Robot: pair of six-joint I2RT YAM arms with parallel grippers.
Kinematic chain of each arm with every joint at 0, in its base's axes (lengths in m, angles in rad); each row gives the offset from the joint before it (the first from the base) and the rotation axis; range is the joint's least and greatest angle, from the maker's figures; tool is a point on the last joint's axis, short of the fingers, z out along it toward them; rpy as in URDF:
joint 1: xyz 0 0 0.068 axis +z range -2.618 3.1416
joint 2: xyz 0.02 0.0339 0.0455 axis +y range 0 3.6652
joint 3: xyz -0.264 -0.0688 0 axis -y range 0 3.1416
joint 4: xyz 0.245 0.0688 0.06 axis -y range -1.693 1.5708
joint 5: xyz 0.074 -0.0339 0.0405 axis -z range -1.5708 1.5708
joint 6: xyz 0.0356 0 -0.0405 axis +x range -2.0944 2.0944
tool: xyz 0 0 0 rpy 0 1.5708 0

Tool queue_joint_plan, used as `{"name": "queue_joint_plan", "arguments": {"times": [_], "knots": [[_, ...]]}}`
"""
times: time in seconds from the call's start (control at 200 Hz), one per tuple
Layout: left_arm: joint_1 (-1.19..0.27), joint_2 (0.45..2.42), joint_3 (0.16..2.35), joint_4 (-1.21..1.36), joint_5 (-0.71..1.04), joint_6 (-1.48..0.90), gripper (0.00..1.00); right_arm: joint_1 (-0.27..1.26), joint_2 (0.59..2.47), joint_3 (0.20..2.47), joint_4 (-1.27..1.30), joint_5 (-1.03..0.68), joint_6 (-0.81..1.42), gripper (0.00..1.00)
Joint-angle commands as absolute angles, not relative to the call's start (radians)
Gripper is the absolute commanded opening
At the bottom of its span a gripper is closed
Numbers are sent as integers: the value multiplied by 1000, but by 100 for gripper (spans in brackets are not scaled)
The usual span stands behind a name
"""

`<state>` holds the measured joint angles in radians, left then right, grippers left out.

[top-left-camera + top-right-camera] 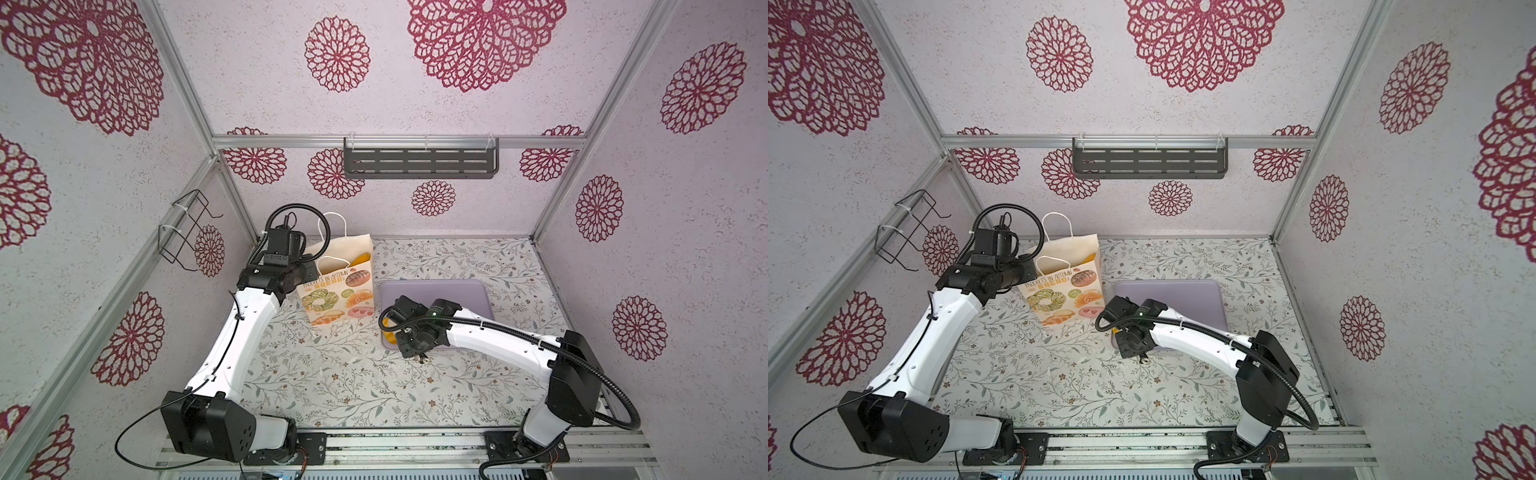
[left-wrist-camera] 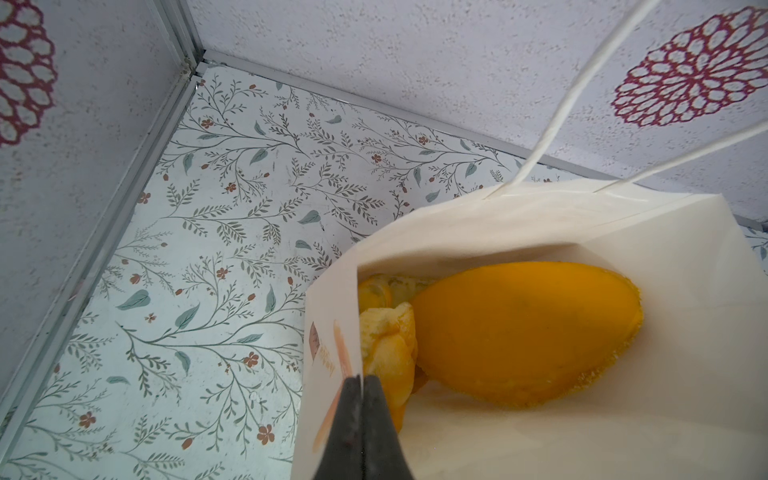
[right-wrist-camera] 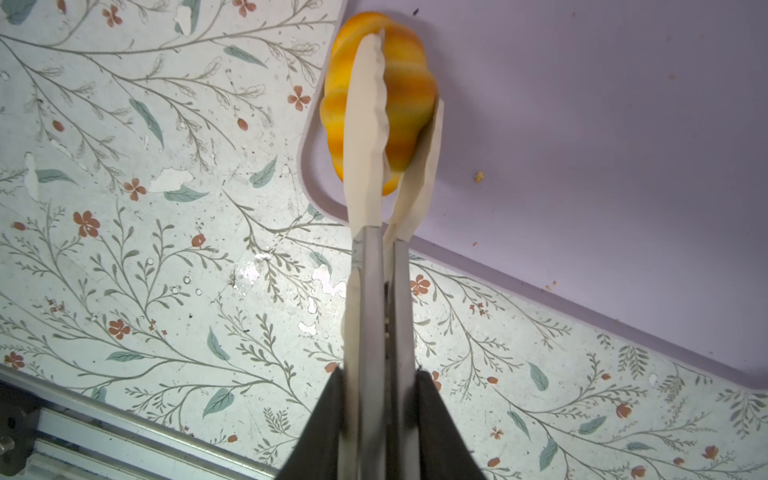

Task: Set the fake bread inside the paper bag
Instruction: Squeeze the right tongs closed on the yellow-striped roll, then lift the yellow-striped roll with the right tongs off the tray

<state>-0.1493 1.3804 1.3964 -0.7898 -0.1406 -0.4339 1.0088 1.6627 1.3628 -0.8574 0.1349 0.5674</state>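
Right gripper [image 3: 380,382] squeezed on tongs [image 3: 374,291]. Tong tips ahead of it clamp the striped orange bun [image 3: 409,104] at the lilac tray [image 3: 582,124] corner. Left gripper [image 2: 362,380] pinches the paper bag [image 2: 540,216] rim, with loaves [image 2: 523,328] inside the bag.

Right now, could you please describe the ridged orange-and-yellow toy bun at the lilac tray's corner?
The ridged orange-and-yellow toy bun looks glossy, lobed, with paler stripes. It is over the lilac tray's corner, pinched between the cream tips of metal tongs held in the right gripper; tray contact is unclear.
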Motion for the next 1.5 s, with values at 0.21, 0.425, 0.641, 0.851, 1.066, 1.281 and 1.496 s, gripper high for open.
{"name": "queue_joint_plan", "arguments": {"times": [0.21,0.425,0.641,0.851,1.066,1.281,1.496], "knots": [[-160,1381,1401,-775,-144,-419,0,1011,1564,1336,-826,163,587,8],[-162,1382,1401,-774,-141,-419,0,989,1470,1276,-746,149,621,5],[-161,1379,1401,-775,-137,-419,0,968,1409,1232,-689,137,648,1],[-161,1379,1402,-773,-130,-419,0,949,1362,1199,-635,120,664,0],[-161,1379,1401,-774,-133,-418,0,935,1343,1167,-595,102,678,0],[-162,1378,1401,-772,-132,-418,0,922,1273,1113,-515,109,698,0],[-162,1374,1401,-772,-131,-419,0,897,1184,1035,-414,101,724,0]]}}
